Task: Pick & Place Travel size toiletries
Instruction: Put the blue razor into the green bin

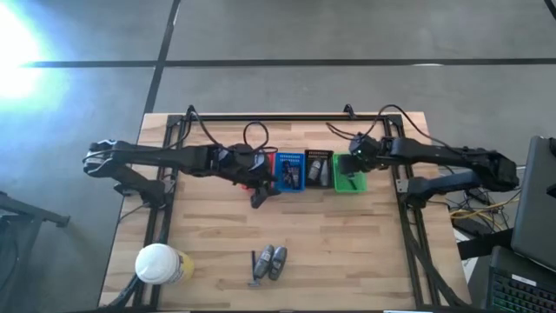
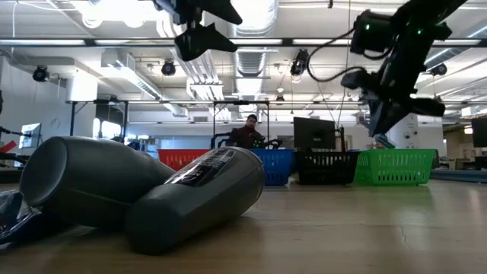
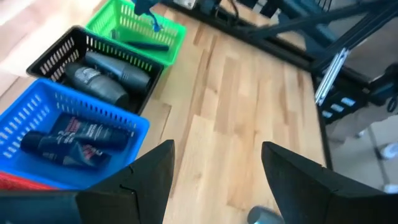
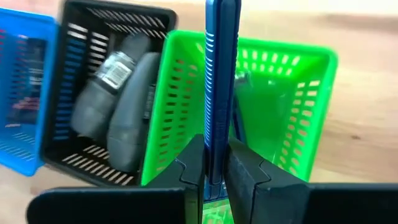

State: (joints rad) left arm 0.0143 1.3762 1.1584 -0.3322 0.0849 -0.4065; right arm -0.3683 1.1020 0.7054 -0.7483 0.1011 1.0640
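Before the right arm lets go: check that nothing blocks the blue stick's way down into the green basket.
Nothing visible blocks it. The right gripper, shut on the blue stick, hangs over the green basket, whose top is open. A dark stick already lies inside, low on the floor.

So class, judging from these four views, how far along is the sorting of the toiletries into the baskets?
Done: dark tubes lie in the blue basket, grey bottles in the black basket.
In hand: the right gripper is shut on a blue stick above the green basket.
Left: two grey bottles and a thin dark stick remain on the table; the left gripper is open, empty.
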